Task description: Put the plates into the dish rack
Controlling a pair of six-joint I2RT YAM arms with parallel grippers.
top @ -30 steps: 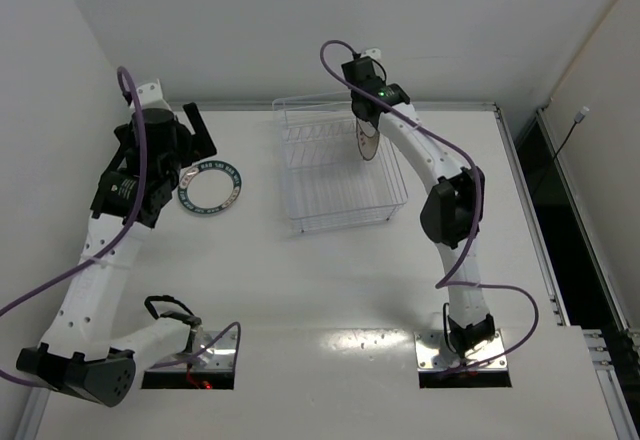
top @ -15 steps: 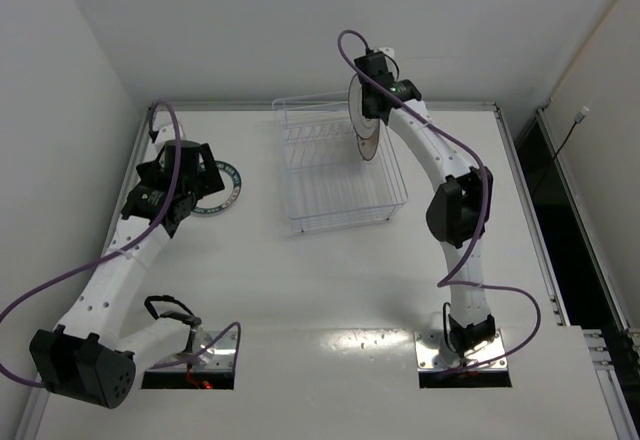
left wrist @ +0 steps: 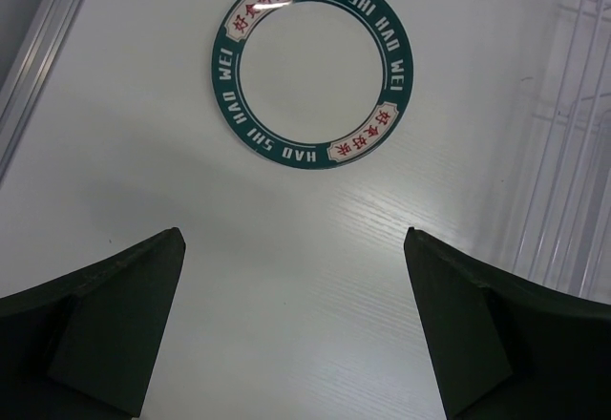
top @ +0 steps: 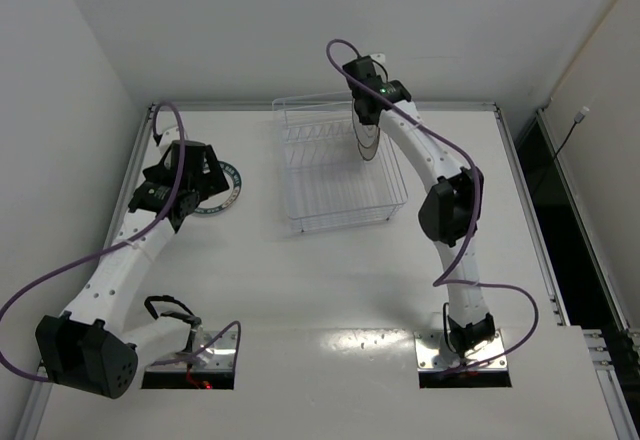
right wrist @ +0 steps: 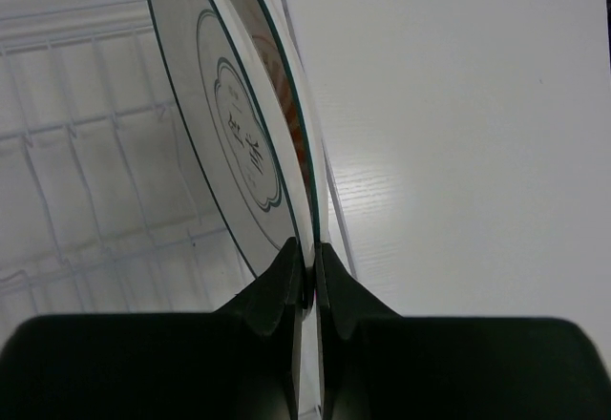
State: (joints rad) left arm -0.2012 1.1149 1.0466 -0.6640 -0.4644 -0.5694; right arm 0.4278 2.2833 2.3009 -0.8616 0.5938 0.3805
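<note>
Left gripper [left wrist: 293, 248] wide open above teal-rimmed plate [left wrist: 310, 67], flat on table [top: 300, 290] beside dish rack [top: 340, 175]. Right gripper [right wrist: 305, 267] pinched shut at rims of two upright plates [right wrist: 229, 124] over the rack; we cannot tell whether it holds one or both.

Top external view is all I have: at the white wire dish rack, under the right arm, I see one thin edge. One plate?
Observer: Two. The right wrist view shows a white round plate with a dark centre motif nearly face to face with a second plate showing orange-red marks.
Operator: Is one gripped?
Observer: The right claw is shut on a plate rim; which plate, I cannot tell.
Operator: And what does the left wrist see?
Observer: A round plate whose dark green rim reads HAO SHI HAO WEI.
</note>
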